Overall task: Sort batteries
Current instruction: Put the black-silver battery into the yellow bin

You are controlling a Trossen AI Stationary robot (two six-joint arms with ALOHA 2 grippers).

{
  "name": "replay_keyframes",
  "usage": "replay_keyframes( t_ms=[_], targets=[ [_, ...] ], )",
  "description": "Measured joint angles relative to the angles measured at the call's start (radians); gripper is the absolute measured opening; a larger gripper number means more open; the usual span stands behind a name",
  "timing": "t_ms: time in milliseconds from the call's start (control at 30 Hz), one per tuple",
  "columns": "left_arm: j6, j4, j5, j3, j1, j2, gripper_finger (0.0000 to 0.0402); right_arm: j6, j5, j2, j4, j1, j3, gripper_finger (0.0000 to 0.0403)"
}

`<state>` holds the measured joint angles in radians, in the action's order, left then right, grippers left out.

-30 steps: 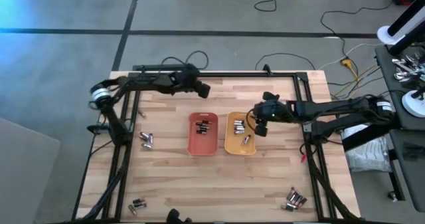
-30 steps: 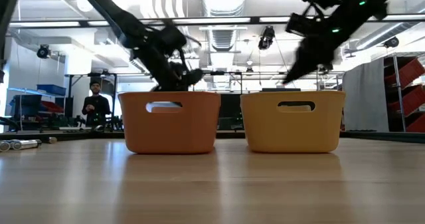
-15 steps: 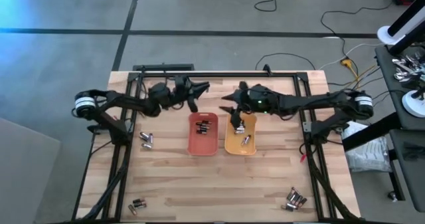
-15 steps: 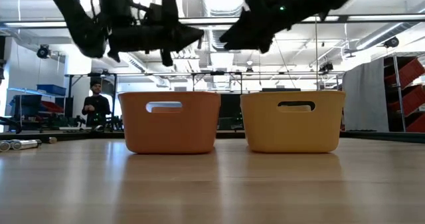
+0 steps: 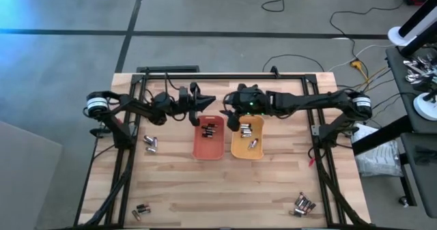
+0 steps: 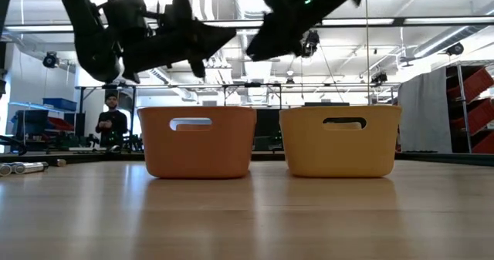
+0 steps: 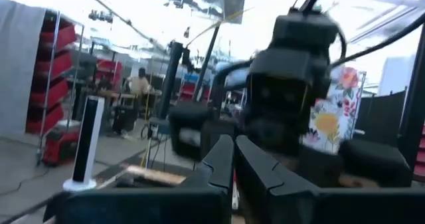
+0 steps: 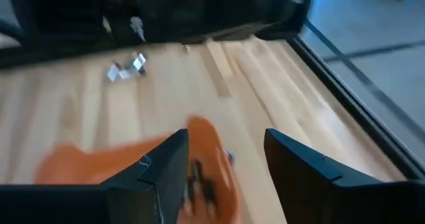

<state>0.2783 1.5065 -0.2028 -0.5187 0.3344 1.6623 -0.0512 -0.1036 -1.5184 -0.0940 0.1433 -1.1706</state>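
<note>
Two plastic trays stand side by side mid-desk [image 5: 171,182]: one orange tray [image 5: 198,148] and one yellow tray [image 5: 237,150]. Loose batteries lie in three groups on the bare wood: a silvery group [image 5: 151,143] of about three, a near-left pair [image 5: 140,210], and a near-right heap [image 5: 304,205] of about five. More batteries lie inside each tray, too small to count. Two arms reach in, each with one claw. One person [image 6: 113,121] stands in the room behind.
</note>
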Motion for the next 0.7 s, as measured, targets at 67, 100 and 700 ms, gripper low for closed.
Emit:
replay_keyframes(
  t_ms=[67,100,700],
  targets=[
    [0.0,0.005,0.0,0.025,0.0,-0.012,0.0002,0.017,-0.044,0.041,-0.098,-0.018,-0.008,0.0178],
    [-0.002,0.014,0.001,0.037,0.0,-0.021,0.0002,0.019,-0.069,0.068,-0.137,-0.031,-0.012,0.0175],
    [-0.05,-0.119,0.011,0.071,0.058,-0.143,0.0,-0.454,-0.31,0.239,-0.872,0.272,0.255,0.019]
  ],
)
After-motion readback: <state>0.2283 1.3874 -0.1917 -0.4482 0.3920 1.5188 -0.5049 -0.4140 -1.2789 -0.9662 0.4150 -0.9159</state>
